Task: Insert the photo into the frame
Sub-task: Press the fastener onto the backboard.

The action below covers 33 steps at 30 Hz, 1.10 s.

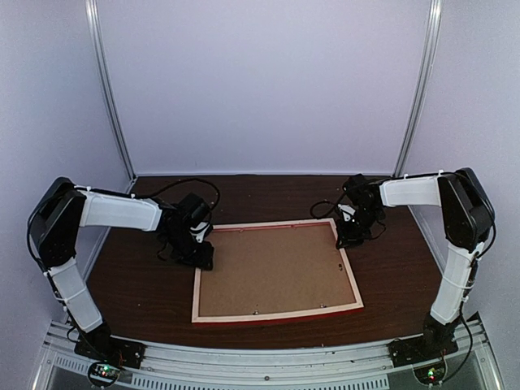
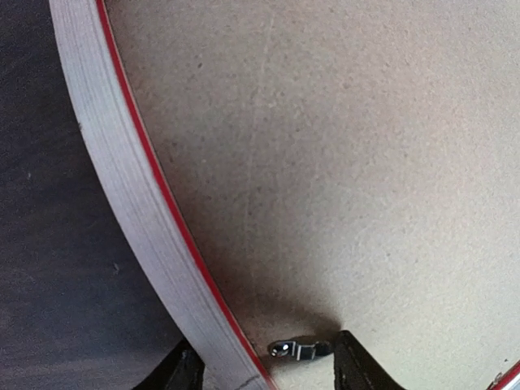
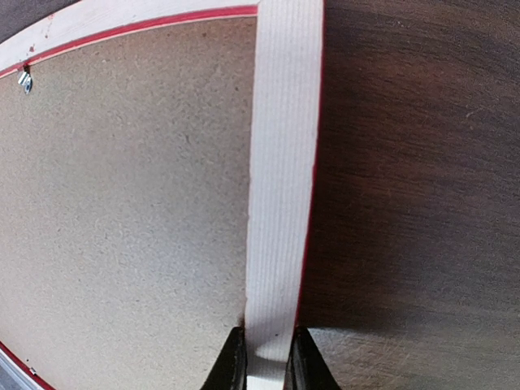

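Note:
The frame (image 1: 276,314) lies back-up on the table, its pale rails edged in red, with the brown backing board (image 1: 272,272) inside it. The photo is hidden. My left gripper (image 1: 199,256) is at the frame's far left corner; in the left wrist view it (image 2: 268,370) is open, its fingers straddling the left rail (image 2: 122,179) and a small metal clip (image 2: 299,349) on the board (image 2: 341,162). My right gripper (image 1: 345,237) is at the far right corner; in the right wrist view it (image 3: 268,361) is shut on the right rail (image 3: 280,162).
The dark wood table (image 1: 390,260) is walled by pale panels at the back and sides. Another metal clip (image 3: 24,80) sits at the board's far edge (image 3: 130,203). Bare table (image 3: 414,162) lies right of the frame.

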Available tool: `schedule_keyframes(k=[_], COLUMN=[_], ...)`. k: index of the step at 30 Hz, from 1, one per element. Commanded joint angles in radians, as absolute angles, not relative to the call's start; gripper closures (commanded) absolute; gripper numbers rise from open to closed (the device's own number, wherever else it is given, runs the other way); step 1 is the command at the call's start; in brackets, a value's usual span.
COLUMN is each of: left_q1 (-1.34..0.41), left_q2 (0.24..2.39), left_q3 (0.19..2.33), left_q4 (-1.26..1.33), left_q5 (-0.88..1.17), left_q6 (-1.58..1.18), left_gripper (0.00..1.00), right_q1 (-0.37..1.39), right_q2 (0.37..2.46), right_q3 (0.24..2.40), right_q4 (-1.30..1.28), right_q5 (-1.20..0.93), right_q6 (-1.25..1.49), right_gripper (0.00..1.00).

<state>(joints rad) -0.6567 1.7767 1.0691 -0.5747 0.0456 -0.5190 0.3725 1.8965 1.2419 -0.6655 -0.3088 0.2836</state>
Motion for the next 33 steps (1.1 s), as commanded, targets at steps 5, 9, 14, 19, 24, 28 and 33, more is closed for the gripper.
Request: schedule_keyframes(k=[5, 9, 14, 19, 24, 28, 33], left_q1=[-0.664, -0.664, -0.664, -0.661, -0.653, -0.650, -0.649], left_q2=[1.755, 1.754, 1.739, 1.744, 1.770, 1.792, 1.802], left_q3=[1.035, 1.046, 1.059, 1.074, 1.084, 1.085, 1.068], left_q4=[-0.607, -0.584, -0.562, -0.554, -0.546, -0.538, -0.530], left_q5=[0.051, 0.082, 0.091, 0.066, 0.055, 0.057, 0.053], left_q6=[-0.538, -0.550, -0.562, -0.577, -0.600, -0.607, -0.617], left_gripper=[0.49, 0.41, 0.36, 0.34, 0.35, 0.38, 0.44], right_q1=[0.374, 0.374, 0.374, 0.374, 0.374, 0.374, 0.375], right_q2=[1.969, 1.962, 1.952, 1.944, 1.936, 1.928, 1.921], right_q3=[1.221, 1.212, 1.198, 1.190, 1.181, 1.174, 1.166], right_q4=[-0.663, -0.661, -0.657, -0.652, -0.647, -0.647, -0.646], right_q5=[-0.299, -0.297, -0.296, -0.297, -0.299, -0.297, -0.297], right_q6=[0.253, 0.255, 0.256, 0.257, 0.259, 0.259, 0.262], right_gripper=[0.91, 0.91, 0.91, 0.91, 0.91, 0.91, 0.91])
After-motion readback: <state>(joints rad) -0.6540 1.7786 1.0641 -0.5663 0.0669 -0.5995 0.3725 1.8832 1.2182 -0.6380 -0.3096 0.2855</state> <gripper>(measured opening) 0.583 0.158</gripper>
